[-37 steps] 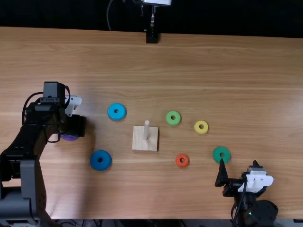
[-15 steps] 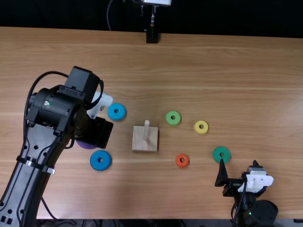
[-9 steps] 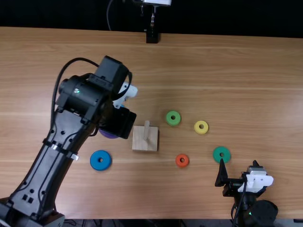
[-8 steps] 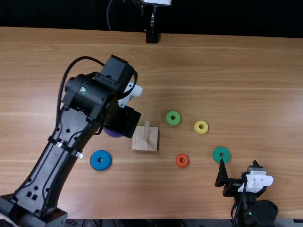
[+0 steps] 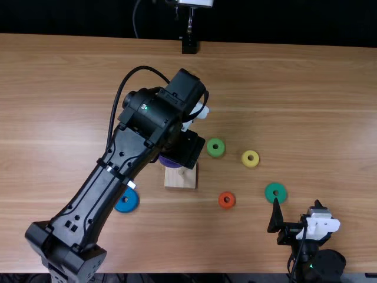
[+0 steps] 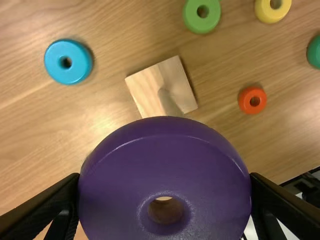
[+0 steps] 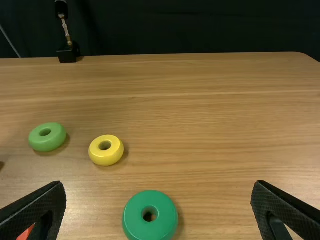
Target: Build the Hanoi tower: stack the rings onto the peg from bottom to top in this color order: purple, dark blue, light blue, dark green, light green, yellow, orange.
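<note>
In the top view my left gripper point(image 5: 187, 148) is over the far edge of the wooden base point(image 5: 179, 178), holding the purple ring point(image 5: 169, 161). The left wrist view has the left gripper point(image 6: 164, 177) closed around the purple ring point(image 6: 165, 150), with the peg point(image 6: 169, 102) just beyond it. My right gripper point(image 5: 297, 206) stands open beside the dark green ring point(image 5: 275, 192); in its wrist view, nothing is between the right gripper's point(image 7: 159, 185) fingers. Also on the table are the dark blue point(image 5: 126, 201), light green point(image 5: 215, 147), yellow point(image 5: 250, 158) and orange rings point(image 5: 227, 200), and the light blue ring point(image 6: 68, 62).
The left forearm point(image 5: 100, 194) reaches high across the table's left half, partly over the dark blue ring. A black stand point(image 5: 189, 46) is at the far edge of the wooden table point(image 5: 283, 82). The light green ring lies close to the left gripper's right side.
From the table's left side, my left gripper has swung right to the base, carrying the purple ring. The right arm and the loose rings have stayed put.
</note>
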